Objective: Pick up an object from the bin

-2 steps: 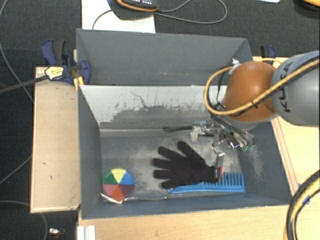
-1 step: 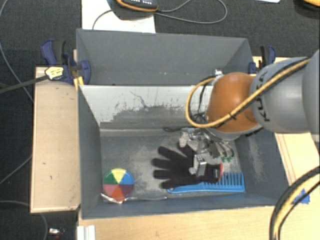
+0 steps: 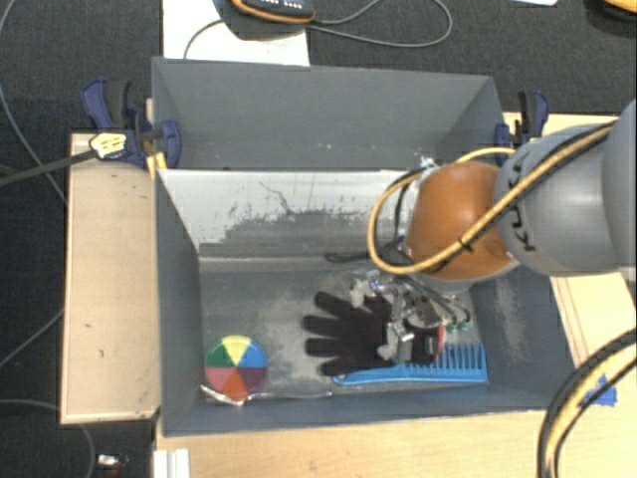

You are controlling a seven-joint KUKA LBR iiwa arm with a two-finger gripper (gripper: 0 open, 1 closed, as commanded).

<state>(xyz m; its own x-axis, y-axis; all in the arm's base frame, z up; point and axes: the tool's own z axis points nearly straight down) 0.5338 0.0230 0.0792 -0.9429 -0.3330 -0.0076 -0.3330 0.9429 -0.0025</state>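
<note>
My gripper point(image 3: 406, 335) hangs low in the right half of the bin, right over the wrist end of a black glove point(image 3: 343, 332). The glove lies flat with its fingers spread toward the left. Along the front wall, just below the glove and the gripper, a blue comb point(image 3: 428, 370) lies with its teeth pointing up at the right end. The gripper's body hides how its tips meet the glove.
A ball with yellow, red, blue and green segments point(image 3: 236, 366) rests in the front left corner. The arm's orange cover and yellow cable loom over the bin's right side.
</note>
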